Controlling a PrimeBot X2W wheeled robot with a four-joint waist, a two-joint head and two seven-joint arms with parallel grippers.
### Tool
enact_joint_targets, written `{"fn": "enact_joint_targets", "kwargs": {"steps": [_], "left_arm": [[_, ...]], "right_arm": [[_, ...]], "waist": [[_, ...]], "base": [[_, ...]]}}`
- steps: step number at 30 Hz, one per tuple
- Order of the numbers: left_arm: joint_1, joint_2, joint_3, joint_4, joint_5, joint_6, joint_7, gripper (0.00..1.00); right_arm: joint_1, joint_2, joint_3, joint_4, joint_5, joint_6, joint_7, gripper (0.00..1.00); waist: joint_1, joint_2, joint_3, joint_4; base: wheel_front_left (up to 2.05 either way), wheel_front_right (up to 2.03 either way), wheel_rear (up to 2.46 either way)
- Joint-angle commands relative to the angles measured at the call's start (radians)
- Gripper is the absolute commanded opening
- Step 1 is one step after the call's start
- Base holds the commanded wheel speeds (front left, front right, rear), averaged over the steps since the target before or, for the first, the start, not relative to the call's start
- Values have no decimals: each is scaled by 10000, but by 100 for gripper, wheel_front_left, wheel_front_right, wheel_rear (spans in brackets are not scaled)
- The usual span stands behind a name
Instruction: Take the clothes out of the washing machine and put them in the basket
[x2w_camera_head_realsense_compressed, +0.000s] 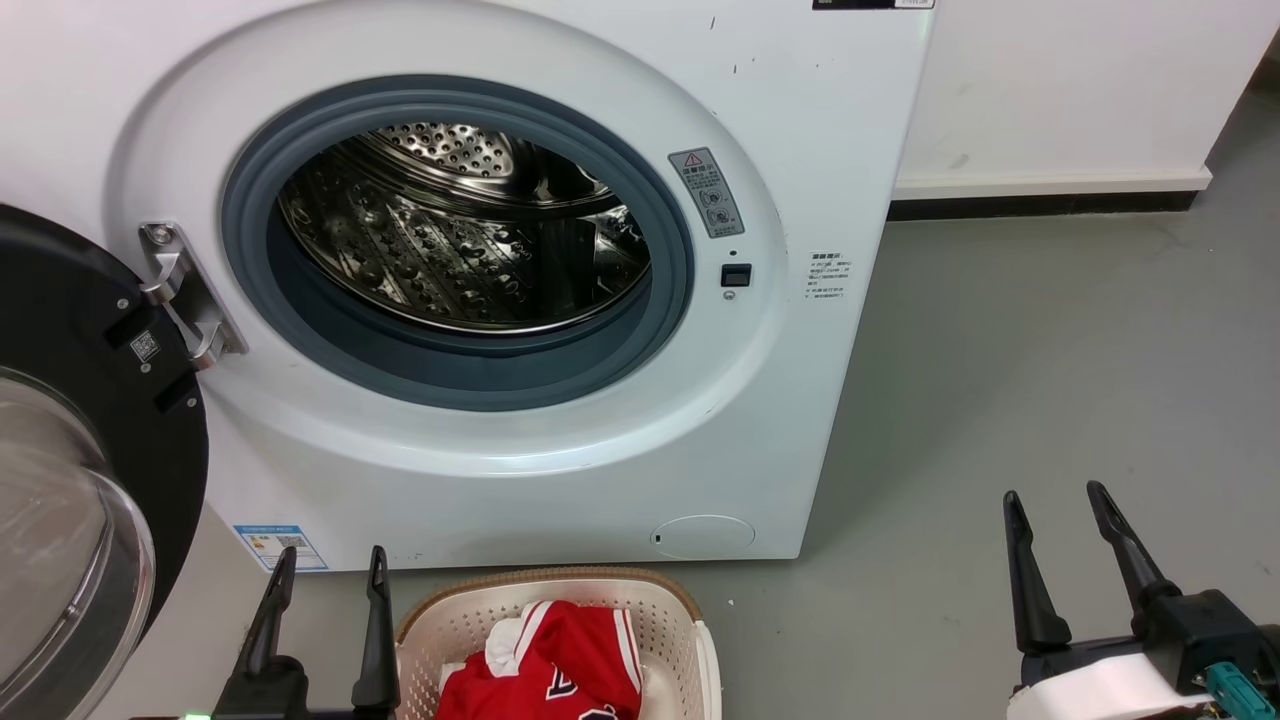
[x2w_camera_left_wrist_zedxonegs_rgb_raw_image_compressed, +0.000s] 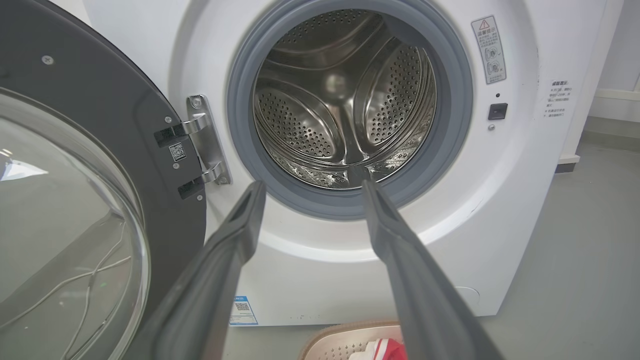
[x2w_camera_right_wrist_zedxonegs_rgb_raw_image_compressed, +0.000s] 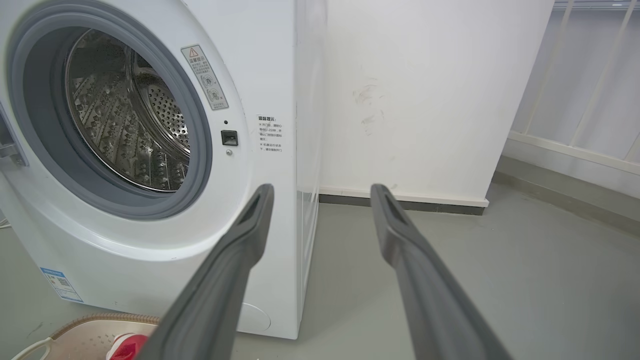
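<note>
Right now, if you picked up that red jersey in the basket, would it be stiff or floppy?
Probably floppy: the red jersey lies crumpled in the basket, so it would likely drape from one pinch. It looks like thin fabric, so likely light. Pushed, it would probably bunch up rather than slide.

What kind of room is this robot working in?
Probably a laundry or utility room: a white front-loading washing machine stands on a bare grey floor with its door open, and a basket holding red clothes sits before it.
</note>
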Motion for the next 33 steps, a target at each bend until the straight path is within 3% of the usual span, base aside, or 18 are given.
{"fn": "enact_joint_targets", "kwargs": {"steps": [1, 3, 4, 7, 33], "left_arm": [[-88, -50, 62, -4, -39, -35, -23, 100], [-94, -94, 110, -35, -82, -96, -23, 100], [-3, -49, 59, 24, -67, -73, 3, 0], [55, -57, -4, 317, -116, -75, 13, 0], [-921, -153, 314, 1145, -5327, -665, 1134, 0]], "right_arm": [[-100, 14, 13, -9, -29, -14, -23, 100], [-114, 14, 8, -10, 1, -14, -23, 100], [-22, 0, 0, 31, 12, 0, 0, 0], [97, 4, 1, 289, 54, 2, 32, 0], [-524, -101, -98, 764, 5383, -1, 1139, 0]], "waist": [[0, -1, 2, -12], [0, -1, 2, -35], [1, -1, 2, -34], [1, -1, 3, -34], [1, -1, 43, -9]], "base": [[0, 0, 0], [0, 0, 0], [0, 0, 0], [0, 0, 0], [0, 0, 0]]}}
